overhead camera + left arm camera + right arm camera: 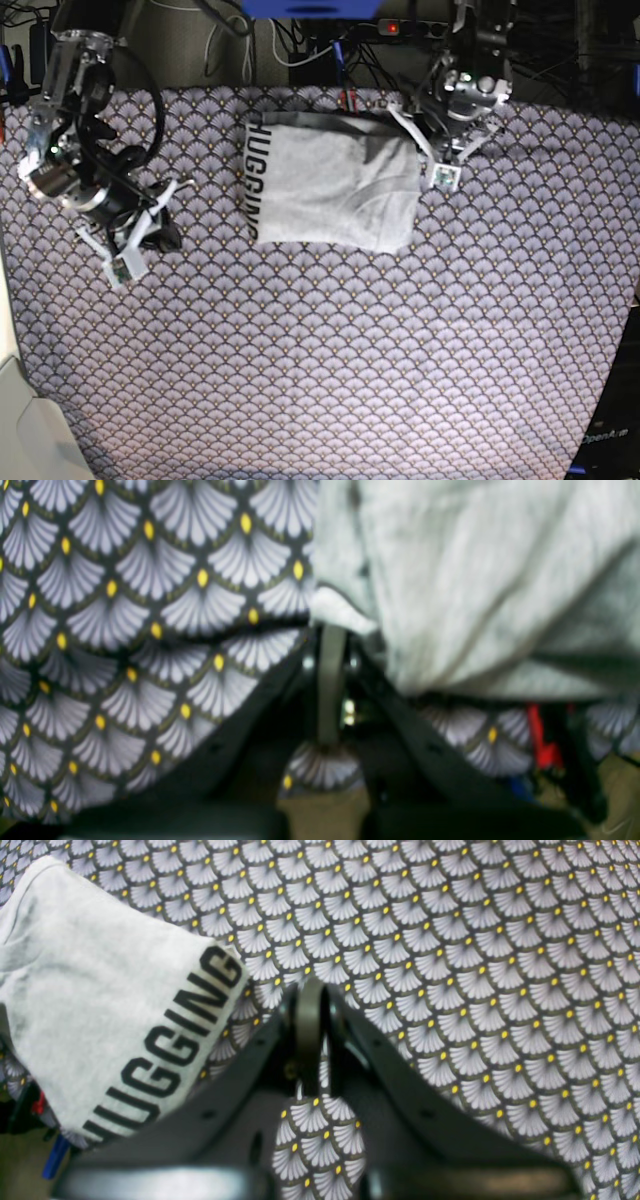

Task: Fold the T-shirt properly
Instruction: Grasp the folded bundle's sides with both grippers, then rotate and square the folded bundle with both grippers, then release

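On your left in the base view, the right tool [150, 222] sits well above the cloth [320, 360] near the left edge of the tabletop, well apart from the shirt [335, 190]. Its jaws are closed and hold nothing; in its wrist view only bare cloth shows past the tips, with the shirt's lettered edge off to one side.

The shirt lies toward the far edge of the tabletop, about midway across. It is already a compact, roughly rectangular bundle, with the lettering running along its left side and a slanting crease across the top layer. The right part looks a little rumpled.

At the shirt's right edge, near its far corner, the left tool [432, 160] is pressed shut. In its wrist view the tips sit right at the fabric edge, but that view is blurred, so you cannot tell whether cloth is pinched between them or they merely touch it.

Judging by the shape, the folding looks mostly done, and you are at the tidying stage. If the left tool does hold fabric, the next move calls for keeping hold and swinging the shirt round so its lettering faces the far edge. Then check that the right edge lies square; if not, smooth it.
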You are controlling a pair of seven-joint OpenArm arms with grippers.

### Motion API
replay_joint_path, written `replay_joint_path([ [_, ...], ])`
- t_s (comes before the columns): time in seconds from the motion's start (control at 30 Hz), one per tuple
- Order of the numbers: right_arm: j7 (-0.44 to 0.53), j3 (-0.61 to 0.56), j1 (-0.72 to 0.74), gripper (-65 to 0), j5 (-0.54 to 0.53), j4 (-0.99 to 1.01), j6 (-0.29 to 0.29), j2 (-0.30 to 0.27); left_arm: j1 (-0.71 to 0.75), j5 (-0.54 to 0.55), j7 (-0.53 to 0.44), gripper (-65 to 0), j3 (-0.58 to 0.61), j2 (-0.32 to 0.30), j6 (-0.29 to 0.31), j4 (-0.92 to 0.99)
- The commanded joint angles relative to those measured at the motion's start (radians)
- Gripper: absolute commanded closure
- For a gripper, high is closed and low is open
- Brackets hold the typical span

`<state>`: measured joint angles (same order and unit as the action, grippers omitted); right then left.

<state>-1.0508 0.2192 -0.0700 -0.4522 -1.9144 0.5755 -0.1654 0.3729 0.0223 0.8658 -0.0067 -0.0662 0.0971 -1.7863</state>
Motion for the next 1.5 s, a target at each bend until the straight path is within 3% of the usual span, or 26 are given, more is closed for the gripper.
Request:
replay_joint_path([
  [0.0,0.022,0.003,0.011,0.0,-0.017,-0.001,0.004,-0.007,-0.019,0.018,-0.003,-0.5,0.001,0.004,0.008,-0.008],
  [0.4,0.033,-0.105,0.112,0.0,-0.017,0.243,0.004,-0.033,-0.254,0.017,-0.003,-0.5,0.001,0.119,0.006,0.133],
  [0.67,0.08,-0.14,0.201,0.0,-0.013,0.319,0.001,-0.066,-0.48,0.026,-0.016,-0.4,0.0,0.153,0.006,0.398],
  [0.9,0.148,-0.162,0.197,0.0,-0.015,0.484,0.001,-0.093,-0.625,0.028,-0.161,-0.4,0.0,0.182,0.006,0.624],
  [1.1,0.163,-0.162,0.101,0.0,-0.015,0.425,0.001,-0.058,-0.71,0.028,-0.217,-0.4,-0.002,0.223,0.006,0.722],
  [1.3,0.165,-0.162,-0.011,0.0,-0.015,0.336,0.001,0.0,-0.754,0.028,-0.291,-0.4,-0.002,0.223,0.006,0.805],
  [1.47,0.162,-0.163,-0.058,0.0,-0.015,0.269,0.001,0.016,-0.754,0.028,-0.31,-0.4,-0.002,0.223,0.006,0.797],
])
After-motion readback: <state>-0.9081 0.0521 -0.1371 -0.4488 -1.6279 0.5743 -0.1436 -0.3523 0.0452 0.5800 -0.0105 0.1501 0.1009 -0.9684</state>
